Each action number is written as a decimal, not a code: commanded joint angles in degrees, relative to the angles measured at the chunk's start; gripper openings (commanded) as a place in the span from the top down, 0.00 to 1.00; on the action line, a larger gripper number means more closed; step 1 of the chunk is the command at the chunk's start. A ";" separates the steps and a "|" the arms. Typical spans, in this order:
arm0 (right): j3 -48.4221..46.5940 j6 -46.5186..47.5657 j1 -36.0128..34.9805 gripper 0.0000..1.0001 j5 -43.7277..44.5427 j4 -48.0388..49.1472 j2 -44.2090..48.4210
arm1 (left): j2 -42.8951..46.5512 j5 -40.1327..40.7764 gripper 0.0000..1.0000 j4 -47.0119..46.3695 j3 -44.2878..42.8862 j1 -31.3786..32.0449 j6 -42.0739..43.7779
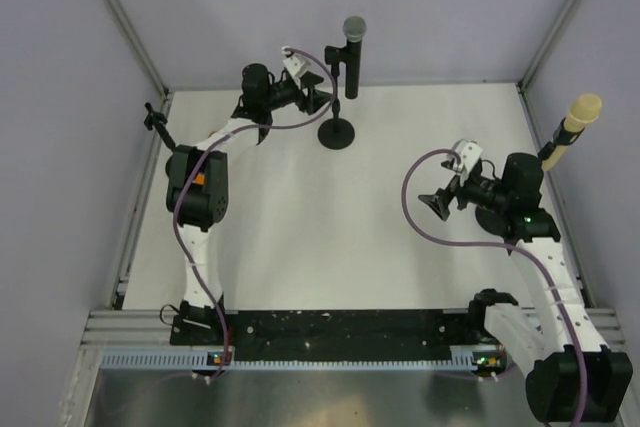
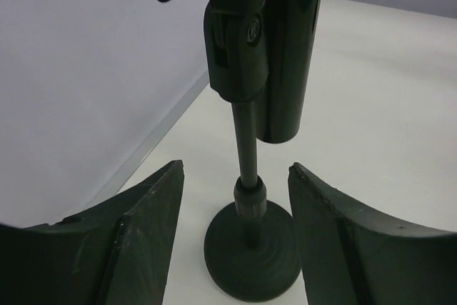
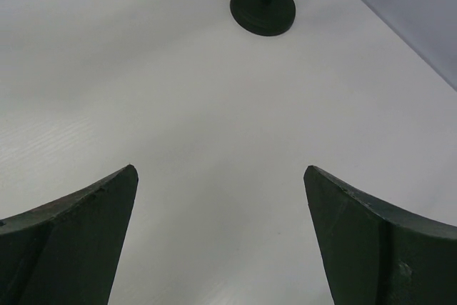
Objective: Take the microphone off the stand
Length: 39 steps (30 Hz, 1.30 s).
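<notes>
A black microphone (image 1: 353,55) with a grey mesh head stands upright in the clip of a black stand (image 1: 336,133) at the back middle of the table. My left gripper (image 1: 322,99) sits just left of the stand's pole, level with it. In the left wrist view the microphone's body (image 2: 289,55) and the clip (image 2: 234,55) rise above my left gripper (image 2: 235,169), whose jaws stand apart. The pole (image 2: 246,148) shows in the gap between them, touching neither finger. My right gripper (image 1: 438,205) hangs open and empty over the right middle of the table.
A second microphone with a beige head (image 1: 578,117) leans by the right wall, behind my right arm. Another black stand (image 1: 152,119), its base partly hidden by my left arm, is at the left edge. The middle stand's round base (image 3: 263,8) lies far ahead of my right gripper (image 3: 221,169).
</notes>
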<state>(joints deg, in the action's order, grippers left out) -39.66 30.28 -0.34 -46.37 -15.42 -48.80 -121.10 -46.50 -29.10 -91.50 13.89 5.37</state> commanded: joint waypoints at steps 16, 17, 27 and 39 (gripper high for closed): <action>3.97 2.59 2.18 0.01 -0.21 5.66 -0.60 | -13.28 -14.67 0.81 -26.18 -9.48 0.00 -22.67; 3.98 2.68 2.18 0.01 -0.21 5.75 -0.60 | -13.46 -15.11 0.82 -26.62 -9.57 0.00 -23.29; 4.41 2.59 2.10 0.01 -0.74 6.01 -0.60 | -11.54 -14.67 1.00 -27.85 -6.51 0.08 -24.26; 5.12 1.80 2.10 0.01 -1.62 7.15 -0.86 | 10.41 -6.25 1.00 -28.56 20.11 3.15 -20.66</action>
<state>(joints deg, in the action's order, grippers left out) -35.20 32.36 1.32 -46.39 -11.51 -49.58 -122.23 -56.21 -56.53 -77.95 14.66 -17.10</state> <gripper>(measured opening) 0.990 0.186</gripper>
